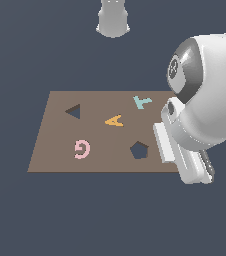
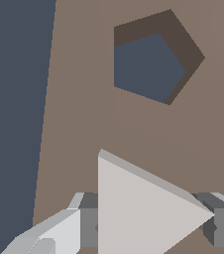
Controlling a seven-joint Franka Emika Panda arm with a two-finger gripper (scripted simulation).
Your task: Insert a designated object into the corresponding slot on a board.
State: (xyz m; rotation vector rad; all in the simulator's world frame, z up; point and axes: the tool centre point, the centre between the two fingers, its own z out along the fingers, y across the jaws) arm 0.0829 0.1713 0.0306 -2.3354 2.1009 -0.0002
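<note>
Triangle slot (image 1: pixel 74 111) at board's (image 1: pixel 55 150) ten o'clock; pentagon hole (image 1: pixel 139 150) at five o'clock, just beside gripper (image 2: pixel 153 225). Gripper clamps triangle block (image 2: pixel 139 208), held over board near pentagon hole. Risk: wrong-hole drop, or corners catching slot edge if rotation is off.

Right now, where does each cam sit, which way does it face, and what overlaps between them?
Exterior view: off the arm, raised, looking down at the board, the slot and letters; the arm's bulk covers the exterior view's right.
Wrist view: on the wrist, looking down past the gripper, which is shut on the triangular block, above the board beside its edge.
Shared: the board and the pentagon cutout; the block shows only in the wrist view.
</note>
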